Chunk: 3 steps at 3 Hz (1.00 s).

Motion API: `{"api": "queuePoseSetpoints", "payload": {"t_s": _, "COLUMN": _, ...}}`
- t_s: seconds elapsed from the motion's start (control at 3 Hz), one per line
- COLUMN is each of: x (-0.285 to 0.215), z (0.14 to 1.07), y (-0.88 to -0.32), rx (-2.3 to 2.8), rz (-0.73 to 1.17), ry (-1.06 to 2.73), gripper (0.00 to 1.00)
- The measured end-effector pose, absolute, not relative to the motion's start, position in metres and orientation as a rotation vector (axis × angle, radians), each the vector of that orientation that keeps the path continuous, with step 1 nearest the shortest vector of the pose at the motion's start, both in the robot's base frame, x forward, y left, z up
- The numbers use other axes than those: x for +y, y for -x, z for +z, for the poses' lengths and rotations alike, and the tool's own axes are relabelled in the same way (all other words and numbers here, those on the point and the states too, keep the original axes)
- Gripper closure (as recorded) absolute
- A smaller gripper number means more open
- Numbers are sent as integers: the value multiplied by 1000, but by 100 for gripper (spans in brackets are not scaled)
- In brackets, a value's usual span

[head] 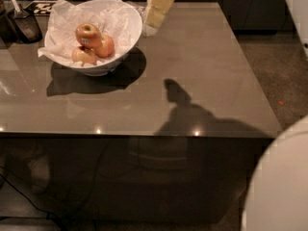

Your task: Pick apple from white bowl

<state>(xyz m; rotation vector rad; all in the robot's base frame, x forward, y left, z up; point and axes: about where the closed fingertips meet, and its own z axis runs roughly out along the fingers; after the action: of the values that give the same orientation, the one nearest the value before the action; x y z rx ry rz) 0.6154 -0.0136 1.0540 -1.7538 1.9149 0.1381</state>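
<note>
While hanging down from the top edge, just right of the bowl's rim: gripper (155,21), pale, above the far side of the table (211,76); open or closed, cannot tell. Left of it, white bowl (134,20), lined with crumpled paper (60,25). Inside, apple (88,34) with pale sticker, uppermost, touching a second apple (106,47) and a third apple (83,56). Farther out, arm's shadow (177,93) on the tabletop, near the front edge.

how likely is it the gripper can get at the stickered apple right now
Probably yes: the gripper hangs close beside the white bowl, and the apple lies topmost on two other apples, uncovered from above.
</note>
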Motion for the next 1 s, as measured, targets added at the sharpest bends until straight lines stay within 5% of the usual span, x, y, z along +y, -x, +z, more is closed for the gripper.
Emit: {"api": "queuePoseSetpoints", "payload": {"t_s": 1.0, "x": 70, "z": 1035, "y": -667, "rx": 1844, "rz": 126, "ry": 1846, "gripper": 0}}
